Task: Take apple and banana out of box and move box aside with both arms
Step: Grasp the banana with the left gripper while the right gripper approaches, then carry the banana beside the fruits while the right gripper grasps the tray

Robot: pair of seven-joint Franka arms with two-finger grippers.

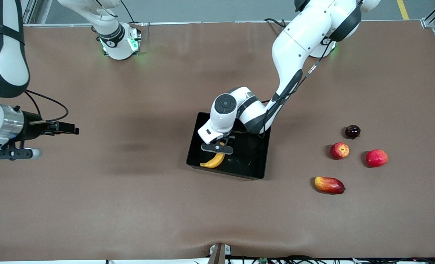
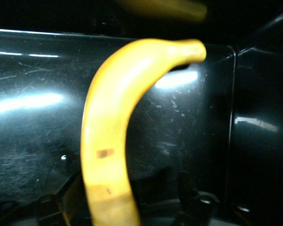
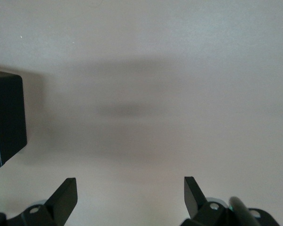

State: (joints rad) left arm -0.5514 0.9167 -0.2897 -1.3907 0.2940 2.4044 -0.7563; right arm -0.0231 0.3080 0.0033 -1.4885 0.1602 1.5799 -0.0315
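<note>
Desk [image 1: 129, 190]: covered in plain brown.
Plain red fruit [image 1: 376, 158]: toward the left arm's end.
Mango [image 1: 329, 184]: nearest the front camera.
Dark fruit [image 1: 352, 131]: farthest.

1. A wide brown matte table covering [image 1: 129, 190] fills the scene, with soft shadows lying across it.
2. Grey floor [image 1: 202, 9] with a yellow painted line [image 1: 403, 9] lies past the table's top edge.

Black plastic tray [image 2: 33, 94] showing glossy, finely scratched floor – banana [image 2: 108, 141] skin looking smooth, waxy; brown table cover [image 1: 92, 190] appearing matt.
</note>
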